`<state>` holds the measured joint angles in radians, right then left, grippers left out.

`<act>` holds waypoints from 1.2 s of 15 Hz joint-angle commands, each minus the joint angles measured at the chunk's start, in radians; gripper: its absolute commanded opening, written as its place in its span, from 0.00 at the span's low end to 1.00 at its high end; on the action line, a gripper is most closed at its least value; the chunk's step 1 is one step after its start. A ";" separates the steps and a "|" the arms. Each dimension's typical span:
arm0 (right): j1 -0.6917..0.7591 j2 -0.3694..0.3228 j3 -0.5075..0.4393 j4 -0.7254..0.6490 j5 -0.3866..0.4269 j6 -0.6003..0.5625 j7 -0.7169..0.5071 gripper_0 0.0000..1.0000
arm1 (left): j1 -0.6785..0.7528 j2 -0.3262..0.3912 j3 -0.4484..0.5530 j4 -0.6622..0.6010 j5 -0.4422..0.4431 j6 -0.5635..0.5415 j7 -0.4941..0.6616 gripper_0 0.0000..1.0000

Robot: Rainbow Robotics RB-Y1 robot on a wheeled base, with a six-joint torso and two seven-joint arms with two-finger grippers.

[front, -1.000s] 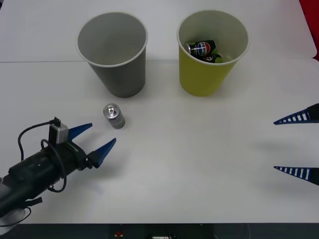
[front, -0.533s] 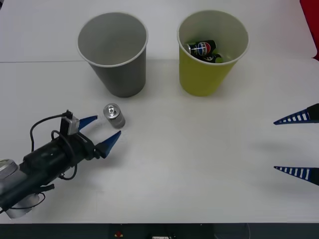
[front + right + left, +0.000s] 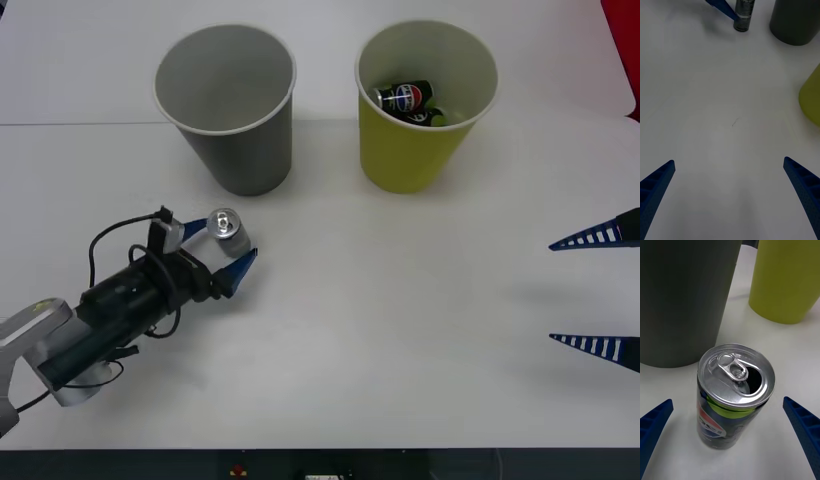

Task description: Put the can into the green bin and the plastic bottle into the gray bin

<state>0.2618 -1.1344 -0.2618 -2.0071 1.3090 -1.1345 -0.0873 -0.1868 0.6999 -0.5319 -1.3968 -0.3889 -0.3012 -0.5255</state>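
I see the can (image 3: 227, 231) standing upright on the table (image 3: 400, 320), just in front of the gray bin (image 3: 230, 105). The green bin (image 3: 425, 100) stands right of the gray bin, apart from it, with two other cans inside.

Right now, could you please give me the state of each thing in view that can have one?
can: upright on the table, tab opened, between the left fingers, not yet gripped.
green bin: upright, holds two dark cans, one showing a round logo.
gray bin: upright, nothing visible inside.
left end effector: open, straddling the can.
right end effector: open, idle at the table's right side.
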 commanded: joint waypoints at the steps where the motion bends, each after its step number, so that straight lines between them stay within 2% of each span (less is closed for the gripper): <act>1: 0.000 0.000 0.000 0.000 0.000 0.000 0.000 1.00 | -0.037 -0.039 0.001 0.047 -0.010 -0.002 -0.007 1.00; 4: 0.000 0.000 0.000 0.000 0.000 0.000 0.000 1.00 | -0.045 -0.057 0.001 0.048 -0.010 -0.002 -0.007 1.00; 5: 0.000 0.000 0.000 0.000 0.000 0.000 0.000 1.00 | -0.046 -0.056 0.001 0.048 -0.011 -0.002 -0.008 0.65; 6: 0.000 0.000 0.000 0.000 0.000 0.000 0.000 1.00 | -0.046 -0.056 0.001 0.048 -0.013 -0.002 -0.007 0.18; 7: 0.000 0.000 0.000 0.000 0.000 0.000 0.000 1.00 | -0.045 -0.056 0.003 0.048 -0.013 -0.002 -0.008 0.00; 16: 0.000 0.000 0.000 0.000 0.000 0.000 0.000 1.00 | -0.045 -0.033 0.001 0.044 -0.042 -0.032 -0.002 0.00; 18: 0.000 0.000 0.000 0.000 0.000 0.000 0.000 1.00 | -0.040 0.000 0.006 0.002 -0.107 -0.036 0.010 0.00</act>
<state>0.2618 -1.1344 -0.2618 -2.0071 1.3090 -1.1345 -0.0873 -0.2301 0.6853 -0.5293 -1.3750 -0.4651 -0.3350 -0.5219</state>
